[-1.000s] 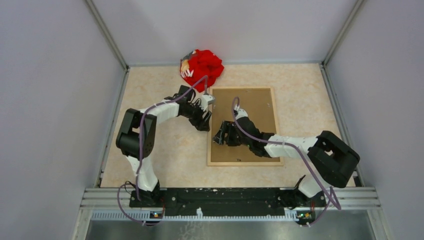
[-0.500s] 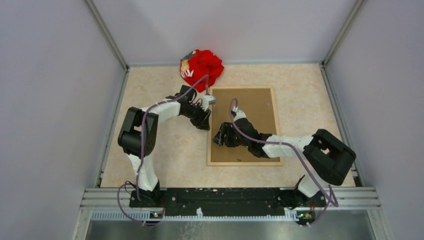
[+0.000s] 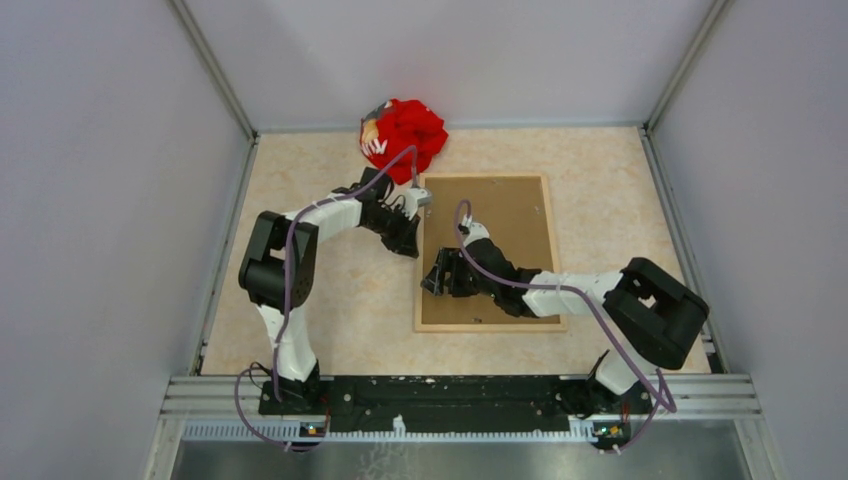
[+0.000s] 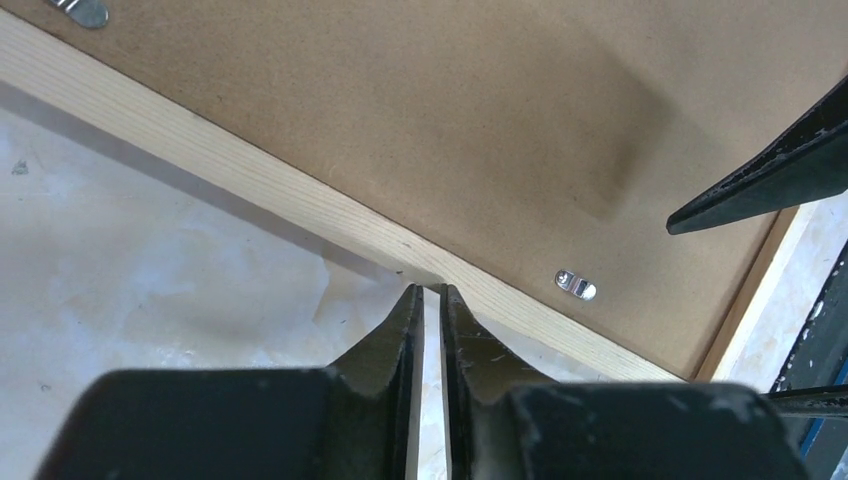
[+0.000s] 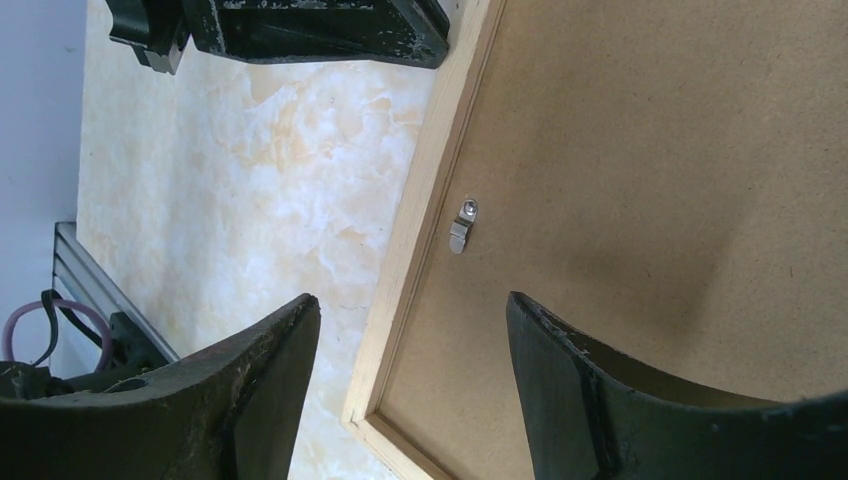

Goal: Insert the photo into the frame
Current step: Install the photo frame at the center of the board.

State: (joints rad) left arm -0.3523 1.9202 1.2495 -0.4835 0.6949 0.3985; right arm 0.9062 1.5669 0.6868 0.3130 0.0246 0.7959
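Left wrist: left hand narrow, tips against frame edge, apparently steadying; right hand wide over clip on backing board.

Frame: flat on table, 3 o'clock of centre; backing board set inside it. Cloth: on table, frame's 11 o'clock. Left gripper: at frame's 10 o'clock edge. Right gripper: over board's 8 o'clock side.
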